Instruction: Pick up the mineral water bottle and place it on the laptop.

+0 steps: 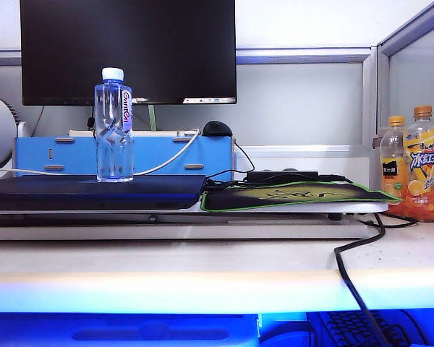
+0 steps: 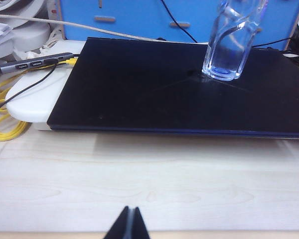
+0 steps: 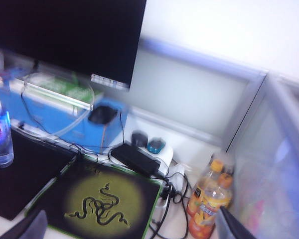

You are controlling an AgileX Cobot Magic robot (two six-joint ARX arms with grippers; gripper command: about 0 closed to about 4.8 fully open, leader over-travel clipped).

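Pale wood-grain surface point(image 1: 202, 267) runs across my exterior feed, with a grey partition wall behind it and a big black monitor point(image 1: 128, 50) at twelve o'clock. Starting at nine o'clock, I see the laptop point(image 1: 94, 193) lying flat and closed, its dark lid glossy. The mineral water bottle point(image 1: 113, 126) stands upright on that lid, white cap on top, in front of a blue stand point(image 1: 72, 155). My left wrist feed shows the bottle's clear base resting on the lid toward its far edge, and the left pincer point(image 2: 129, 224) hanging low over bare wood, near the laptop's front edge but apart from it; its two dark tips meet, pressed together, holding nothing. Moving toward the middle, a green-edged mouse pad point(image 1: 296, 196) touches the laptop's side, a black mouse point(image 1: 217, 129) sits on the blue stand, and a black cable point(image 1: 354, 275) trails over the front edge. At three o'clock two orange-capped juice bottles point(image 1: 412, 166) stand side by side against the partition. The right pincer point(image 3: 129, 229) looks down on the pad from above; its fingers point(image 3: 32, 226) stand wide apart, empty, well clear of the bottle.
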